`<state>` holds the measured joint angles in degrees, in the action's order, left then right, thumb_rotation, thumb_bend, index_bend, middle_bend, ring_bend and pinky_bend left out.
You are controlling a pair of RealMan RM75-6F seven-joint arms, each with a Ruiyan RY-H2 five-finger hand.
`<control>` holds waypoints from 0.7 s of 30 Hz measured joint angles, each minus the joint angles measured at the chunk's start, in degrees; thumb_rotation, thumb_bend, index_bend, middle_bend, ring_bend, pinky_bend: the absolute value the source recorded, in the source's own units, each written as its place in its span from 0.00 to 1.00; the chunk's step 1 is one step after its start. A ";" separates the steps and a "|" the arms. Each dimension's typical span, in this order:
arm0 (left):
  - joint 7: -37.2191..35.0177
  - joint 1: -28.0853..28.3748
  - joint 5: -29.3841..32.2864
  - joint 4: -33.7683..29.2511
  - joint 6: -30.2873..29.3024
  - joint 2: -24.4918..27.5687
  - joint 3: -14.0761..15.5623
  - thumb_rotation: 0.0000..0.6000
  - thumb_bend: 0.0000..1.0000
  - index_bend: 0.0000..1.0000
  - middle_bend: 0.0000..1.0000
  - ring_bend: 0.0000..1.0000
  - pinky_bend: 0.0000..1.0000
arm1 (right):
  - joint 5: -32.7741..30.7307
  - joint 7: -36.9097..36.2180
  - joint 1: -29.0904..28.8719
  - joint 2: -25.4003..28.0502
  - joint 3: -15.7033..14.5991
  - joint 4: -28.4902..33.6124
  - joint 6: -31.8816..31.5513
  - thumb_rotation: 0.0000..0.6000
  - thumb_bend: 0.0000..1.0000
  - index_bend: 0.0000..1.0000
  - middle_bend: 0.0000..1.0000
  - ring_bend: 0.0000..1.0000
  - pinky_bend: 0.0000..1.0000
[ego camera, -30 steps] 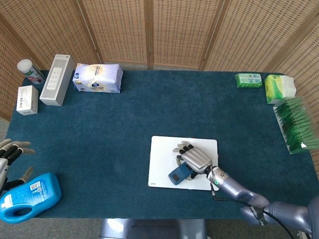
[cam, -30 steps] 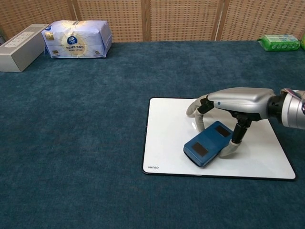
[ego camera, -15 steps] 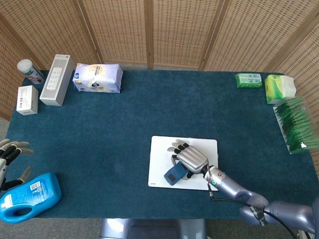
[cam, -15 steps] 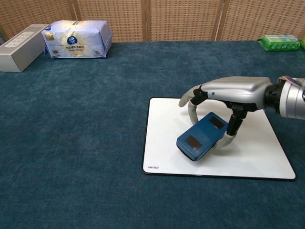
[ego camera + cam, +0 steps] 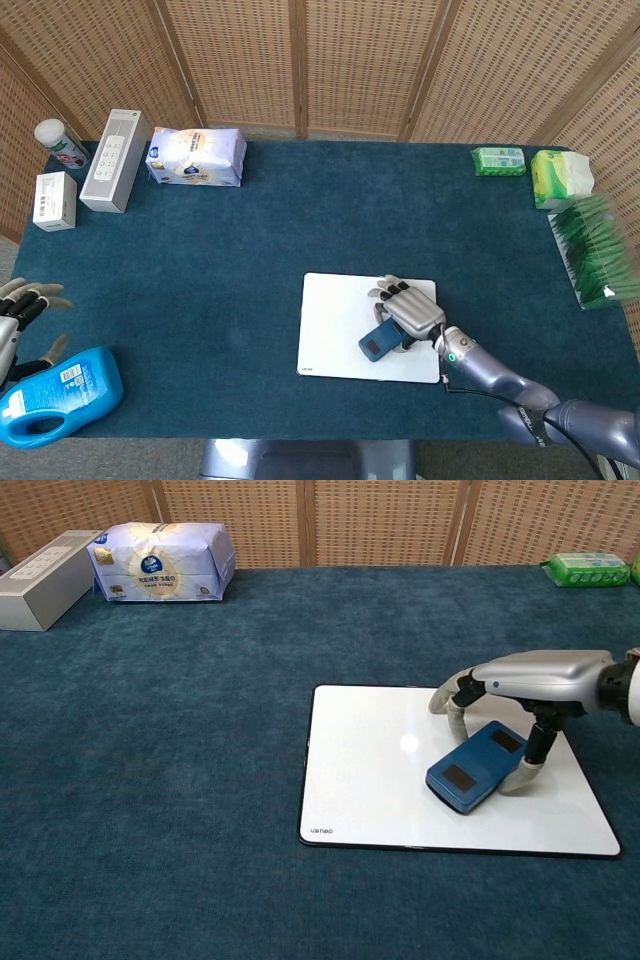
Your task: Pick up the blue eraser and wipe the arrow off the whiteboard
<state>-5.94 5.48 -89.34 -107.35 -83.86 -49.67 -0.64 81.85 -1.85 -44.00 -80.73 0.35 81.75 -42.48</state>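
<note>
- On the whiteboard (image 5: 360,780), my right hand (image 5: 535,680) gripped the blue eraser (image 5: 477,766), pressed flat.
- No arrow showed; wiping looked nearly done.
- My left hand (image 5: 18,305) hung open, idle.

My head camera looks down from high up at the whole blue-carpeted bench (image 5: 250,250). My chest camera sits low and close. Both see the flat white whiteboard (image 5: 335,320).
</note>
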 measured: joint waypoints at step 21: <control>-1.36 -0.52 -0.30 0.99 -0.73 -0.05 0.26 1.00 0.43 0.35 0.26 0.21 0.12 | 0.83 4.06 -1.70 -4.38 1.33 5.34 -0.32 1.00 0.07 0.64 0.18 0.00 0.00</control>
<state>-7.30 4.96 -89.64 -106.36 -84.58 -49.71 -0.38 82.68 2.20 -45.70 -85.11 1.67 87.09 -42.80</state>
